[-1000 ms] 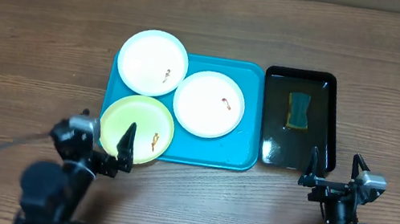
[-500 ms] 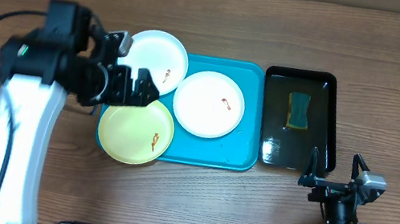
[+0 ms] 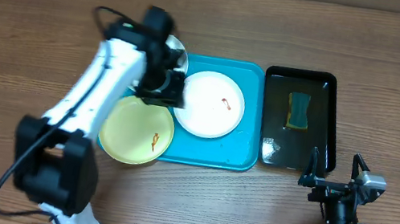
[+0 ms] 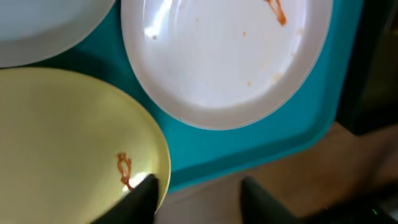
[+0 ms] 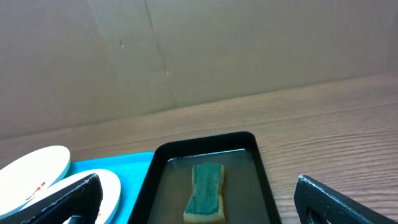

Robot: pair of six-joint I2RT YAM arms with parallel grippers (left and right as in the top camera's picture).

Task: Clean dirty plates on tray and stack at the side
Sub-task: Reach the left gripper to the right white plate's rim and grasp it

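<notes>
Three plates lie on the turquoise tray (image 3: 243,158). One white plate (image 3: 209,104) with an orange smear sits in the middle. The yellow-green plate (image 3: 136,130) overhangs the tray's front left corner. The back-left white plate (image 3: 181,50) is mostly hidden under my left arm. My left gripper (image 3: 165,88) hovers over the tray where the three plates meet. In the left wrist view its fingers (image 4: 138,199) stand apart and hold nothing, one over the yellow-green plate's (image 4: 62,137) rim. My right gripper (image 3: 331,183) rests open near the table's front edge.
A glossy black tray (image 3: 331,109) with liquid and a green-topped sponge (image 3: 297,112) stands right of the turquoise tray. The right wrist view shows that sponge (image 5: 206,186) straight ahead. Bare wooden table (image 3: 26,34) lies to the left.
My left arm has swung from the tray's left side to the right, over the back-left white plate and above the tray. The right arm has not moved.
</notes>
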